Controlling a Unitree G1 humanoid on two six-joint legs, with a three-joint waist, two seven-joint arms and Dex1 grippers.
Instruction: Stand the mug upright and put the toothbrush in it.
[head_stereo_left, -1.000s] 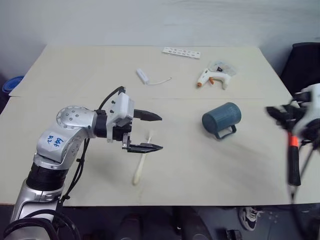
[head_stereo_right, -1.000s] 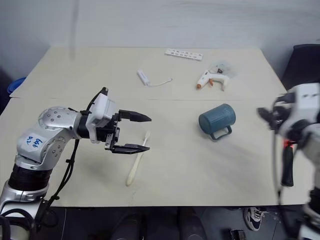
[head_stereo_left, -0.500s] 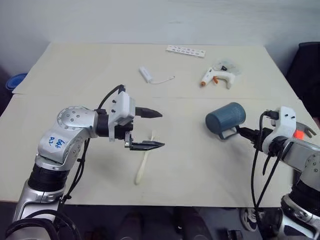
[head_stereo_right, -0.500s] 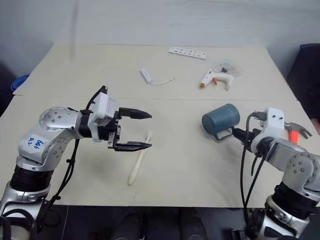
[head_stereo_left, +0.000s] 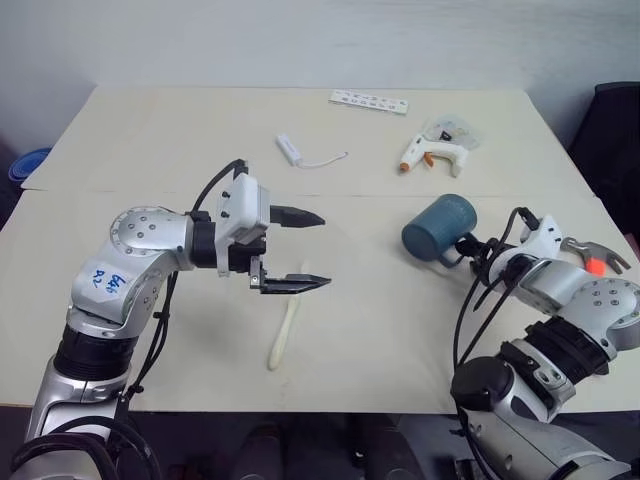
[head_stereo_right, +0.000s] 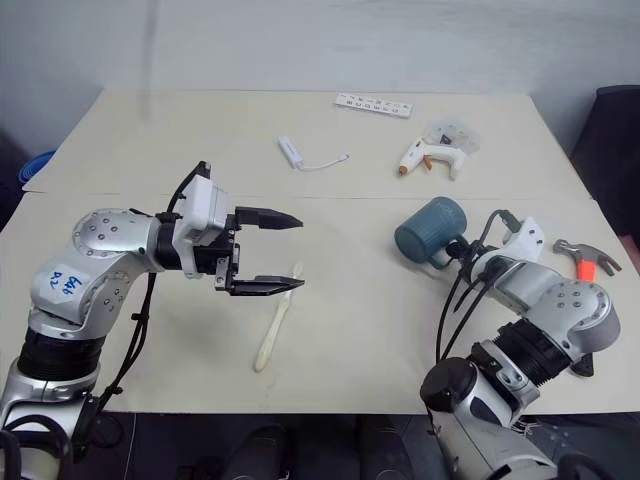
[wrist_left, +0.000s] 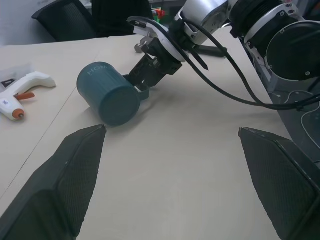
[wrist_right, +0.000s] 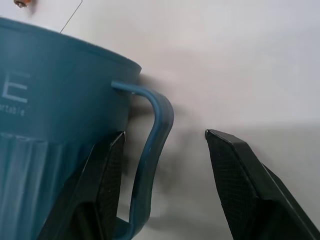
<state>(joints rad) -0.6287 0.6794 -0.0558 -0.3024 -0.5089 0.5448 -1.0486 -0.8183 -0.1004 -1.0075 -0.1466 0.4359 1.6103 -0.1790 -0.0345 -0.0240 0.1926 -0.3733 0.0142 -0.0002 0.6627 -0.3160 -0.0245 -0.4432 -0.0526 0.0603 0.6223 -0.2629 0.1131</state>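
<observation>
Lying on its side on the tabletop (head_stereo_left: 180, 120), dusty blue-grey ribbed mug (head_stereo_left: 438, 227): squarish handle (wrist_right: 150, 165) between the right gripper's (head_stereo_left: 472, 252) open jaws. Left gripper (head_stereo_left: 300, 250) wide open, well apart.

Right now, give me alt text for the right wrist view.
The right gripper has its two black fingers open around the squarish loop handle of the ribbed blue-grey mug, one finger between handle and mug body. The mug lies on the pale table.

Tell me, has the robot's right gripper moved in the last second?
Yes. The right gripper has swung in from the table's right edge to the lying dusty blue-grey ribbed mug, its open black fingers now straddling the squarish loop handle.
</observation>
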